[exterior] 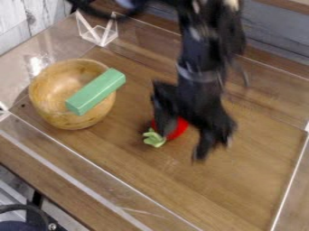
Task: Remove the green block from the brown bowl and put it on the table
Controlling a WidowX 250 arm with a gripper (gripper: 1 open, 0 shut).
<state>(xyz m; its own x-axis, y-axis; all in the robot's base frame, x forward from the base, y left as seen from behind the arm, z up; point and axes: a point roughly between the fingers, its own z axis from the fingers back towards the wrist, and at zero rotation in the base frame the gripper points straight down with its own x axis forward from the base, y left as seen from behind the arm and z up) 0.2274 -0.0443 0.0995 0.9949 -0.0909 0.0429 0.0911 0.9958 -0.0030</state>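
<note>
The green block (96, 91) lies tilted in the brown bowl (51, 110) at the left, one end resting up on the bowl's right rim. My gripper (183, 130) hangs to the right of the bowl, pointing down and blurred by motion. Its fingers are spread wide and it is open, holding nothing. It stands over the red strawberry toy (172, 128), which it partly covers; the toy's green stem (154, 138) shows at the lower left. The block and bowl are a good hand's width to the left of the gripper. The table (254, 185) is brown wood grain.
A low clear acrylic wall (115, 191) runs around the tabletop edges. A small clear triangular stand (99, 32) sits at the back left. The arm's dark body (208, 45) rises behind the gripper.
</note>
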